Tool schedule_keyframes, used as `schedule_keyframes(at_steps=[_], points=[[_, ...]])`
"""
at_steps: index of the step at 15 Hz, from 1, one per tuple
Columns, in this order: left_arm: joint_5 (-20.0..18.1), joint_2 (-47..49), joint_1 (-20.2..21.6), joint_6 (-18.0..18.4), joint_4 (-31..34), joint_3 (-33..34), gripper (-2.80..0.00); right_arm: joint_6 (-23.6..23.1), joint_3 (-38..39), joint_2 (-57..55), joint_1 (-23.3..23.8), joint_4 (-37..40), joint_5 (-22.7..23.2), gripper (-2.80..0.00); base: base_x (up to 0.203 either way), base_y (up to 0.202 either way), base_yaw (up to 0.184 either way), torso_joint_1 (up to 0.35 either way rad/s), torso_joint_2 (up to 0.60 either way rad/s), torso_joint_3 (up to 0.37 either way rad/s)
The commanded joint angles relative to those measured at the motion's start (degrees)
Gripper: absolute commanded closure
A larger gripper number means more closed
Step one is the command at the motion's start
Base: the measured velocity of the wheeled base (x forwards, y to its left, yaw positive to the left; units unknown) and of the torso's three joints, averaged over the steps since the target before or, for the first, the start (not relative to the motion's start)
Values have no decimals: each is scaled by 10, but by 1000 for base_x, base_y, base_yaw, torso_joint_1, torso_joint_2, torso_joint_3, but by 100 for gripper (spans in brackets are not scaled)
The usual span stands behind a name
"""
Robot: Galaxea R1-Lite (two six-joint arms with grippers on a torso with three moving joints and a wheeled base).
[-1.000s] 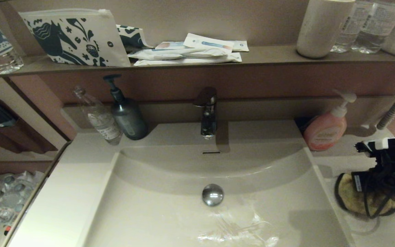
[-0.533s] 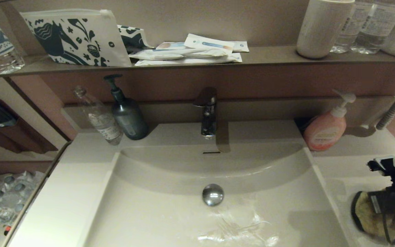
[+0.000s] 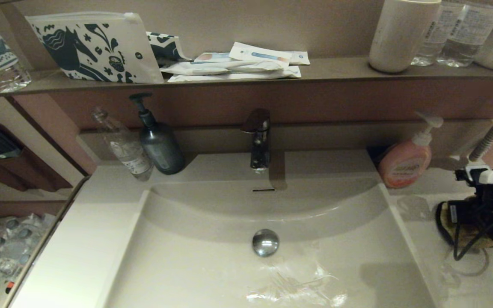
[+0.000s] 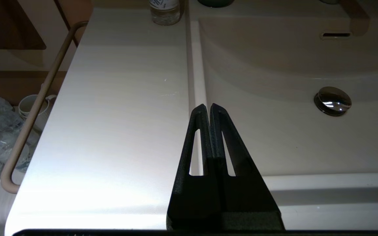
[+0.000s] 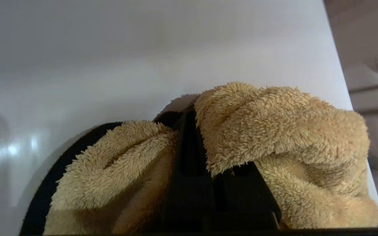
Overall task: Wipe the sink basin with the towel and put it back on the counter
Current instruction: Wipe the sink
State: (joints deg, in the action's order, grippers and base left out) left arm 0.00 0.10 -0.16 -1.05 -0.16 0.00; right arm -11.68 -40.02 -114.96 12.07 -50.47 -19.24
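Observation:
The mustard-yellow towel [image 3: 445, 216] with black edging is bunched over the off-white counter [image 3: 477, 291], right of the sink basin [image 3: 212, 265]. My right gripper [image 3: 456, 218] is shut on the towel, low over the counter. In the right wrist view the fluffy towel [image 5: 274, 121] folds around both sides of the right gripper [image 5: 189, 114]; whether it rests on the counter is unclear. The left gripper [image 4: 207, 106] is shut and empty above the counter [image 4: 116, 114] at the basin's [image 4: 290, 141] left rim. It is outside the head view.
A pink soap bottle [image 3: 405, 162] stands just behind the towel, and a corrugated hose [image 3: 492, 132] runs at the far right. The faucet [image 3: 259, 141], chrome drain plug [image 3: 265, 242], dark pump bottle [image 3: 158, 145] and clear bottle [image 3: 124, 147] are in view. A wet patch [image 3: 293, 282] glistens in the basin.
The right gripper carried the towel rightward and toward the counter's front edge, then back toward the wall, nearer the pink bottle. It has stayed shut on the towel.

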Motion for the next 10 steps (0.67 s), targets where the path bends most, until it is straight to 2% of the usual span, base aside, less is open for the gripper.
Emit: schedule_keyframes(at_steps=[1, 10], points=[[0, 1, 0, -1, 0, 0, 0, 7, -37, -17, 2, 4, 0, 0, 0, 0, 0, 0, 0, 0], [0, 1, 0, 0, 0, 0, 0, 33, -48, 161, -4, 174, 14, 0, 0, 0, 0, 0, 0, 0]])
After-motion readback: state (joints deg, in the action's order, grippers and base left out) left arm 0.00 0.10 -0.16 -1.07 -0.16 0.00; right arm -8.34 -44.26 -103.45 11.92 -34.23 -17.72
